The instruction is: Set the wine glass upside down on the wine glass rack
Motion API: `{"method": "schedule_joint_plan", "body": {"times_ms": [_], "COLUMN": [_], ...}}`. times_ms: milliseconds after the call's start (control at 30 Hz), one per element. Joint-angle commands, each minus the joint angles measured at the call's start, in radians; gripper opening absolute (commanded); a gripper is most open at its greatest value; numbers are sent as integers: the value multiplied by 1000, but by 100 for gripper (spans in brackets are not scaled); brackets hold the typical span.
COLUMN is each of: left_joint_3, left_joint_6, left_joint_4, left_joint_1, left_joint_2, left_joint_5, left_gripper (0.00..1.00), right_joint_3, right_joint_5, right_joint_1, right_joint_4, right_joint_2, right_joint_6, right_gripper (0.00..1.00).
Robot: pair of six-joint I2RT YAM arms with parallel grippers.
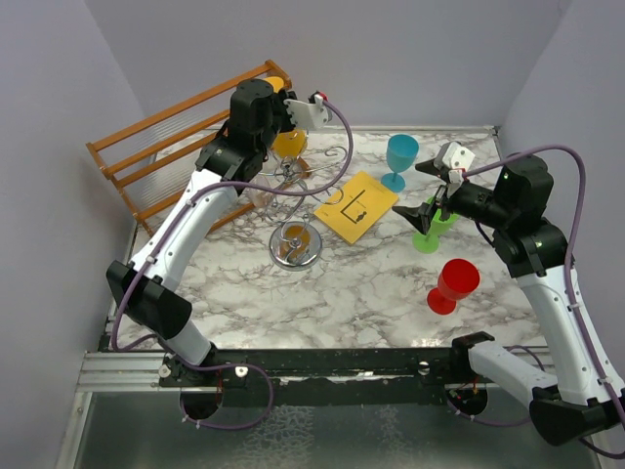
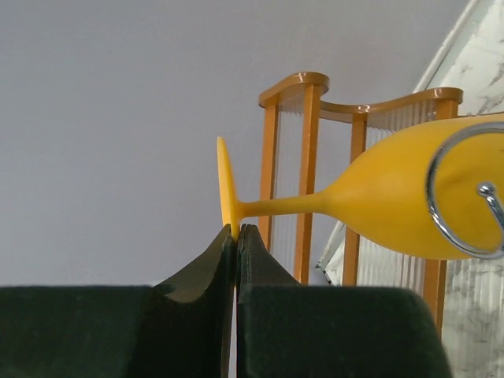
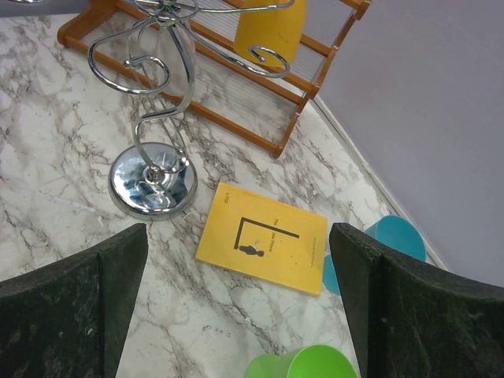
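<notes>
My left gripper [image 2: 235,230] is shut on the edge of the yellow wine glass's [image 2: 394,201] foot. From above, the left gripper [image 1: 289,119] holds this wine glass [image 1: 290,145] over the wine glass rack [image 1: 295,241], a chrome wire stand on a round base. A chrome loop [image 2: 465,193] crosses in front of the bowl. In the right wrist view the wine glass [image 3: 268,27] hangs mouth down among the wine glass rack's [image 3: 152,179] curled arms. I cannot tell whether it rests on them. My right gripper [image 1: 425,191] [image 3: 236,232] stands open and holds nothing, over the table to the right.
A yellow book [image 1: 356,207] [image 3: 264,246] lies right of the stand. A blue glass [image 1: 400,156] [image 3: 394,236], a green glass [image 1: 427,234] [image 3: 303,366] and a red glass [image 1: 454,283] stand on the right. A wooden slatted rack [image 1: 176,137] [image 2: 307,157] stands at the back left.
</notes>
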Motion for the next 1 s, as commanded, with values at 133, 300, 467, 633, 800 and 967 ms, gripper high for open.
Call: {"method": "schedule_joint_plan", "body": {"times_ms": [133,300,467,633,800,967], "left_joint_3": [-77,-93,-100,-88,-75,-65], "left_joint_6": [27,13,12,12,20,22], "left_joint_4": [-21,-64,-81,-118,-155,-190], "left_joint_1": [-16,-23,-27,-29,-28,-29], "left_joint_2": [-116,-137,-148,-152,-152,-158], "left_joint_5": [96,117,144,179,208,238], "left_gripper": [0,0,0,0,0,0], "right_joint_3": [-10,-5,-10,-8,-12,-11], "right_joint_5": [-15,-17,-20,-24,-23,-24], "right_joint_1": [-10,-11,-14,-17,-19,-19], "right_joint_4": [0,-2,2,3,6,7], "right_joint_2": [-13,-10,-10,-7,-8,-4], "right_joint_6": [-12,-12,-10,-9,-9,-9], "right_gripper": [98,98,98,98,98,98]}}
